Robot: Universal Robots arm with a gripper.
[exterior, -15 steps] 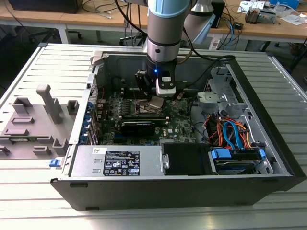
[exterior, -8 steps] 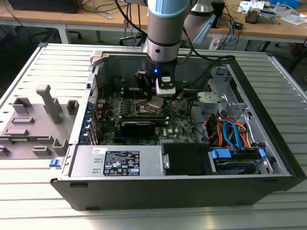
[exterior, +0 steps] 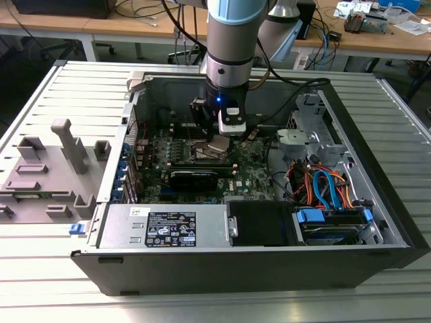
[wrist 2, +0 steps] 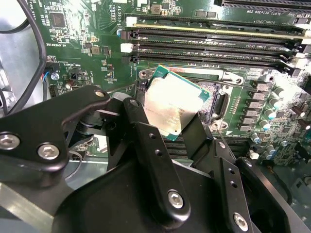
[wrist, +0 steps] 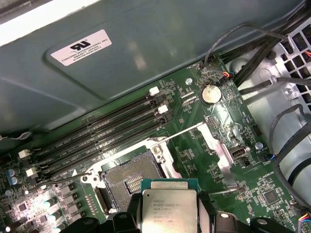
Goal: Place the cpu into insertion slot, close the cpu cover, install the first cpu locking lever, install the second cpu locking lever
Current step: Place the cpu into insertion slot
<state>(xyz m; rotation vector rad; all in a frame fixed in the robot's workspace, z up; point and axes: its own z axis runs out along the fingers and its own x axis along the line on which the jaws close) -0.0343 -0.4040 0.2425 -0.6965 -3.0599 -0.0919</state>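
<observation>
The gripper [wrist 2: 165, 117] clamped on the cpu's [wrist 2: 172, 99] edges, at the computer case's [exterior: 236, 269] ten o'clock in the exterior view; likely light, rigid, fragile: edge-grip only

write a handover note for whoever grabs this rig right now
Gripper: shut on the cpu, which it holds close over the motherboard at the edge of the insertion slot.
Insertion slot: empty, contacts exposed.
Cpu cover: swung open, off the slot.
Done: the cpu is in the grip and at the slot.
Left: cpu not yet seated, cover not yet closed, neither locking lever latched.
</observation>
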